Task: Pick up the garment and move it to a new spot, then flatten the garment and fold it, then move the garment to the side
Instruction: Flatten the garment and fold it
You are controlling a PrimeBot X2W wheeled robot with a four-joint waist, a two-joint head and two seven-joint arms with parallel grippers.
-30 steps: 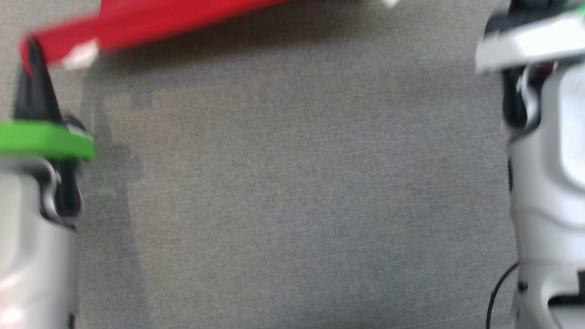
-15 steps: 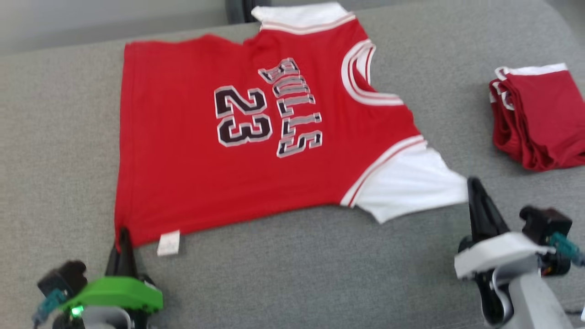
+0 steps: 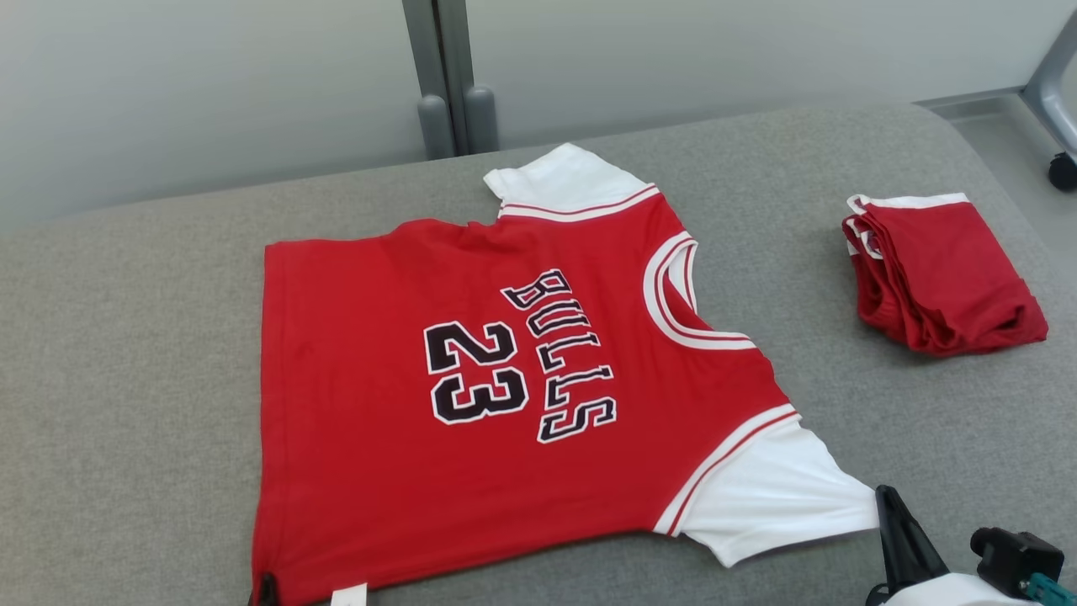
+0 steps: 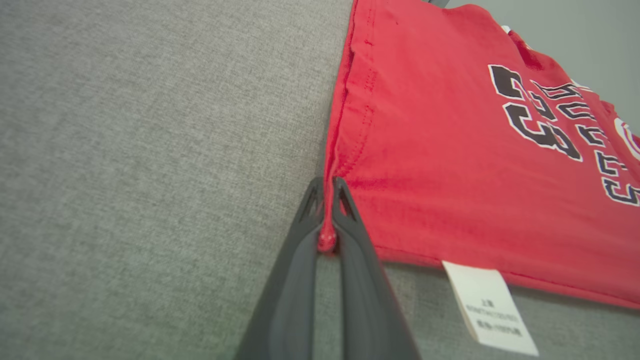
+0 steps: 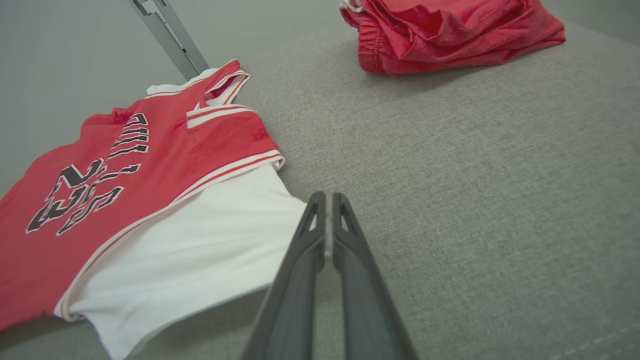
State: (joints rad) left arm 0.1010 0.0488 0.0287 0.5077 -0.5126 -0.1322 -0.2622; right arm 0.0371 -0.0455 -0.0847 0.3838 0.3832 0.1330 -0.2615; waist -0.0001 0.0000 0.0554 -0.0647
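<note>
the jersey [image 3: 471, 404] lies spread flat and front up near the middle of the grey pad [image 3: 126, 337], with its hem toward our left and its neck toward our right. we read "bulls" and "23" in black and white on the red. it has two white sleeves, one at the far edge and one at the near edge. one white label [image 4: 492, 307] sticks out from the hem by the near left corner and lies on the pad. our left gripper [image 4: 326, 200] reaches in low along the pad at that corner, its two fingers pressed together with a small bunch of red hem pinched between them. in the head view its dark tip shows at the bottom edge, touching the corner. our right gripper [image 5: 327, 210] is low over the pad too, fingers pointing away from us and closed against each other, their tips right at the point of the near sleeve. a thin pale line runs between them, and we cannot tell whether it is cloth or just the gap. part of its pale housing shows at the lower right of the head view. well apart from the jersey, toward our right, sits one folded pile [image 3: 938, 273] of red cloth with white trim. it is several layers deep, and we cannot count the pieces in it. beyond the pad stands a pale wall [image 3: 210, 84] with one grey post [image 3: 446, 76], and one dark caster [image 3: 1062, 171] shows at the far right.
</note>
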